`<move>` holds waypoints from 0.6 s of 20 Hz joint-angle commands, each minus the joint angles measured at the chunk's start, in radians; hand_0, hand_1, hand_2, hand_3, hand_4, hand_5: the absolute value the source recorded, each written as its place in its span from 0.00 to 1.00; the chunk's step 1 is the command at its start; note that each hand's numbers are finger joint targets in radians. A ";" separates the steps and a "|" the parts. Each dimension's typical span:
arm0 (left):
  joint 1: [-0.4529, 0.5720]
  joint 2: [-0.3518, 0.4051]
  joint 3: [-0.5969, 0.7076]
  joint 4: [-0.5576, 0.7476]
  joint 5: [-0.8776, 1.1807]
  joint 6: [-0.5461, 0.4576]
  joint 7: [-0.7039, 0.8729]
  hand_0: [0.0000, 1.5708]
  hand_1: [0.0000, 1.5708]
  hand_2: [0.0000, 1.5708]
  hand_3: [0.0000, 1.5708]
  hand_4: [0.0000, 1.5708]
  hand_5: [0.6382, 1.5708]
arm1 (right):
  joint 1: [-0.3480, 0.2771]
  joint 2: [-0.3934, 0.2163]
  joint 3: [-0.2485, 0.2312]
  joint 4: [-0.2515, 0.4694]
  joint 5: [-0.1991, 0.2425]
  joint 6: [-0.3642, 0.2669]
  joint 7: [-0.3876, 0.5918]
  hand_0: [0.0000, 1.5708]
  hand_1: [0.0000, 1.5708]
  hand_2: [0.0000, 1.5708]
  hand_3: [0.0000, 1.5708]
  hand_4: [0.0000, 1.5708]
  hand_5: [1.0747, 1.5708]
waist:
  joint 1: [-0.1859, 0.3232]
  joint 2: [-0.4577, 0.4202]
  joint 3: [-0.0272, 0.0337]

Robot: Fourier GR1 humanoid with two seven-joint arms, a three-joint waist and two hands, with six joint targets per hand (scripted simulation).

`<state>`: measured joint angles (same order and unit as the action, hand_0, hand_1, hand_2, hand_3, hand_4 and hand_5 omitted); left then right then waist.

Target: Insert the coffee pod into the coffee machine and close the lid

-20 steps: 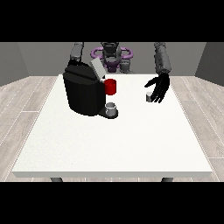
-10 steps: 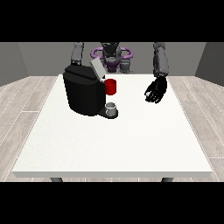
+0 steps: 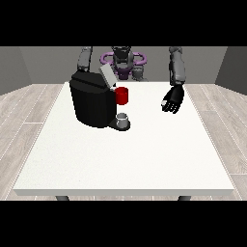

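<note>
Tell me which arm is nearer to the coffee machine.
The arm at the view's left: it goes behind the coffee machine, its hand hidden. The hand at the view's right hangs well apart from it.

Even, soft light falls from above on the large white table (image 3: pixel 120 159), which shows bright and without glare. The black coffee machine (image 3: pixel 91 103) at the upper left casts only a faint shadow at its base. The grey walls at the upper corners look dimmer. No edge distortion shows.
</note>
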<state>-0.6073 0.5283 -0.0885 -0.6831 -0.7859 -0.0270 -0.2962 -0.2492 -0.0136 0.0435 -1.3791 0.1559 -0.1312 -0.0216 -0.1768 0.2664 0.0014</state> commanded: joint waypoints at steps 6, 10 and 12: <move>-0.056 -0.002 0.036 0.081 -0.027 0.007 -0.076 0.76 0.76 0.82 0.77 0.32 1.00 | 0.028 -0.007 0.005 0.036 0.080 -0.068 0.019 0.00 0.00 0.00 0.00 0.00 1.00 | 0.017 -0.035 -0.0018; -0.097 -0.063 0.071 0.051 0.045 -0.058 -0.103 0.91 0.91 0.91 0.86 0.31 1.00 | 0.016 -0.017 -0.011 0.081 0.080 -0.067 0.021 0.00 0.00 0.00 0.00 0.00 1.00 | 0.035 -0.068 -0.0016; -0.098 -0.070 0.058 0.039 0.060 -0.166 -0.091 0.92 0.92 0.91 0.86 0.33 1.00 | 0.055 0.000 -0.012 0.120 0.067 -0.068 0.009 0.00 0.00 0.00 0.00 0.00 1.00 | 0.054 -0.140 -0.0010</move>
<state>-0.6912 0.4821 -0.0298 -0.6258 -0.7556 -0.0812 -0.3900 -0.2246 -0.0174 0.0408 -1.3133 0.2241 -0.1956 -0.0108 -0.1523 0.2107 -0.0001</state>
